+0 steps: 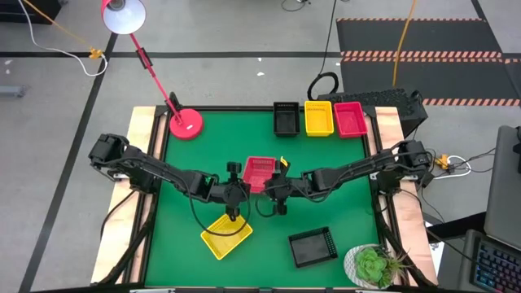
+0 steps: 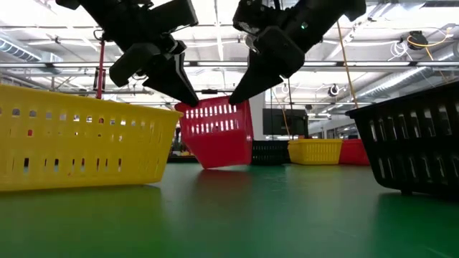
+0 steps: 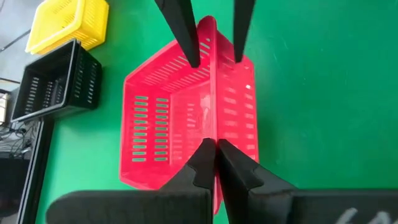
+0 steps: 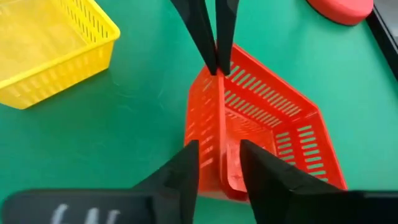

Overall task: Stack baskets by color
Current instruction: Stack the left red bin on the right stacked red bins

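A red basket [image 1: 259,172] sits tipped at the table's middle, its lower edge [image 2: 219,166] on the green mat. My left gripper [image 3: 216,142] is shut on the raised near wall's rim at its left end. At the right end of that rim, the two fingers of my right gripper [image 4: 219,149] stand apart, one on each side of the rim. A yellow basket [image 1: 226,236] and a black basket [image 1: 313,247] lie near the front edge. A black basket [image 1: 286,118], a yellow basket [image 1: 318,118] and a red basket [image 1: 350,119] stand in a row at the far edge. My left gripper pinches the near wall's top rim [image 3: 215,124] between its two fingers, one finger inside the basket and one outside. The fingers slant down from the table's left. The basket hangs tilted from this hold, its lower edge on the mat. My right gripper straddles the same rim [image 4: 219,124], slanting down from the right; whether its fingers touch the wall I cannot tell.
A red lamp base [image 1: 186,124] stands at the far left of the mat, its arm leaning out over the far edge. A potted plant [image 1: 373,264] sits at the near right corner. Bare mat lies between the middle and the far row.
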Action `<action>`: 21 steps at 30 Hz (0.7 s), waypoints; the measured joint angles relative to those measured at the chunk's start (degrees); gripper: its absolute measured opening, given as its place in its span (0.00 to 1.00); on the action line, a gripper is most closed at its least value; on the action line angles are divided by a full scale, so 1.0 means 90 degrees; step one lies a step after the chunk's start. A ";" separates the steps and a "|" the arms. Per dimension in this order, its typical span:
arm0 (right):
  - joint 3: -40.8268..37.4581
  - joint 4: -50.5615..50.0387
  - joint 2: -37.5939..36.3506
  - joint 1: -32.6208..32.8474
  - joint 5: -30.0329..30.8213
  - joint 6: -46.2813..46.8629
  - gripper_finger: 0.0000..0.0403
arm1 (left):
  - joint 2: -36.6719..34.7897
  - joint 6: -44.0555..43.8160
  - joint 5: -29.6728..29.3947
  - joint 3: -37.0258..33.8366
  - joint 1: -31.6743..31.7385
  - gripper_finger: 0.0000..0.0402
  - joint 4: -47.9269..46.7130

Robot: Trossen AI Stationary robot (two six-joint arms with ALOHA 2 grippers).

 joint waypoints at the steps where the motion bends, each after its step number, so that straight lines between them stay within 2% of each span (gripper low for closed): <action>1: -0.0016 0.0004 0.0000 -0.0013 -0.0041 0.0000 0.24 | 0.0000 0.0032 0.0012 0.0000 0.0000 0.02 0.0024; 10: -0.0102 0.0036 0.0000 -0.0090 -0.0160 -0.0143 0.03 | 0.0002 0.0104 0.0053 0.0000 0.0010 0.03 0.0155; 16: -0.0102 -0.0001 -0.0002 -0.0095 -0.0153 -0.0210 0.03 | 0.0002 0.0104 0.0060 -0.0003 0.0012 0.02 0.0237; 21: -0.0102 -0.0139 -0.0005 -0.0095 -0.0144 -0.0222 0.01 | 0.0002 -0.0172 0.0072 -0.0006 0.0012 0.11 0.0586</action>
